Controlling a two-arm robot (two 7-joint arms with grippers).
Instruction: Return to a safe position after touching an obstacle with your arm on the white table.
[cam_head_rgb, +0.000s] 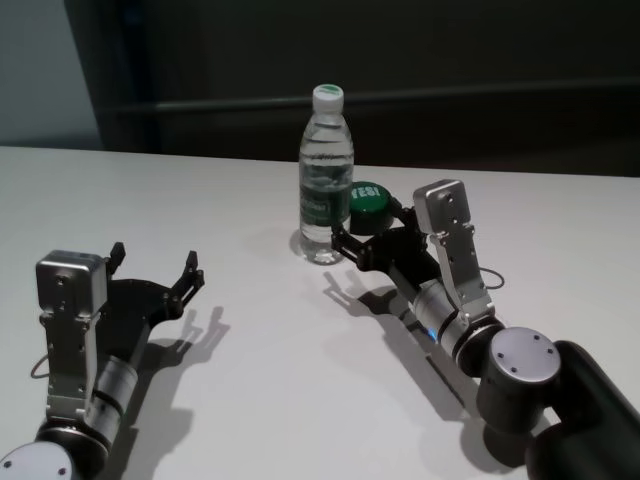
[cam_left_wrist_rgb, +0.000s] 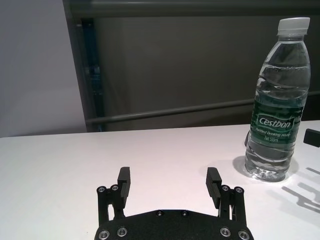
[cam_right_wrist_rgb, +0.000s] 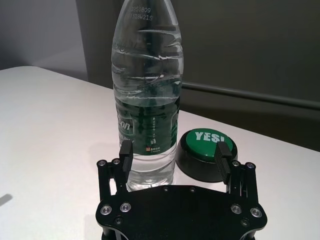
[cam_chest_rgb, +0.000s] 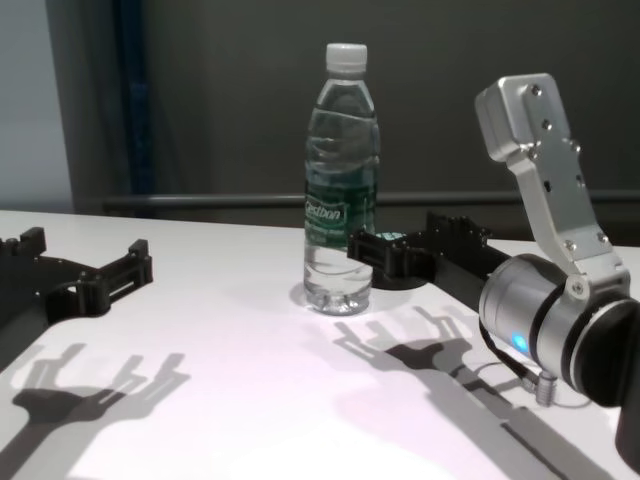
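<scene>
The right gripper, fingers spread, sits just beside the upright bottle. The left gripper hovers open above the white surface, well apart.

Right end effector beside the upright bottle on the white counter

The right end effector hovers low over the counter, fingers spread, one fingertip just beside the lower body of the clear water bottle; whether they touch is unclear. The bottle stands upright with white cap and dark green label. A low green button sits behind the end effector's fingers, mostly hidden. The left end effector rests well apart to the left of the bottle, fingers open.
</scene>
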